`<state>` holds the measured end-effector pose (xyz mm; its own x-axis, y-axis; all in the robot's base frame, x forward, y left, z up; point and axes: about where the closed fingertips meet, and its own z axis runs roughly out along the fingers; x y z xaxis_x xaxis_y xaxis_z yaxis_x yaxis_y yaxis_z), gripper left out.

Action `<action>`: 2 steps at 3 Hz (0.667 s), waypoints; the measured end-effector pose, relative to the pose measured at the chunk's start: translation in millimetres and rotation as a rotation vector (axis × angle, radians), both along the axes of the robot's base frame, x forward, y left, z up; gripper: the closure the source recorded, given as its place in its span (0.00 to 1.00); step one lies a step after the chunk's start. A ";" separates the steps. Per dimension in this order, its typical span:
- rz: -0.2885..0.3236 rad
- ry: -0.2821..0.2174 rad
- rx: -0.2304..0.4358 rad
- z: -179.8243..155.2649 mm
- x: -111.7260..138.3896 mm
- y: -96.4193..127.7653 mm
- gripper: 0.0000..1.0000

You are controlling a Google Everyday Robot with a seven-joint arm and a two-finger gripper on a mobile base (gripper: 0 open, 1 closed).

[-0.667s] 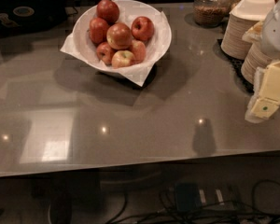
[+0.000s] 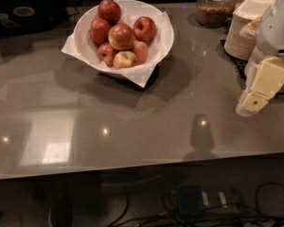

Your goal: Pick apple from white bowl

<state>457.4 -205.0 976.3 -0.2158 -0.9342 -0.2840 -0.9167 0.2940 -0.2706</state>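
Observation:
The white bowl stands on the grey table at the back, left of centre. It is lined with white paper whose corners hang over the rim. Several red and yellow-red apples are piled in it. My gripper is at the right edge of the view, pale yellow under a white arm. It hangs well above the table, far to the right of the bowl and nearer the front. It holds nothing that I can see.
Stacks of pale disposable plates stand at the back right, just behind the gripper. A glass jar with brown contents stands behind them. A dark laptop is at the back left. Cables lie on the floor below the table's front edge.
The gripper has moved a little to the left, towards the bowl. The bowl and apples have not moved.

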 end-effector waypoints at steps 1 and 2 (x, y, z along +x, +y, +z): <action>-0.012 -0.048 0.091 -1.6 30.8 18.7 0.00; -0.030 -0.094 0.188 -3.6 67.6 41.3 0.00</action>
<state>525.0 -163.7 972.8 -0.2069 -0.8563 -0.4732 -0.8801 0.3741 -0.2922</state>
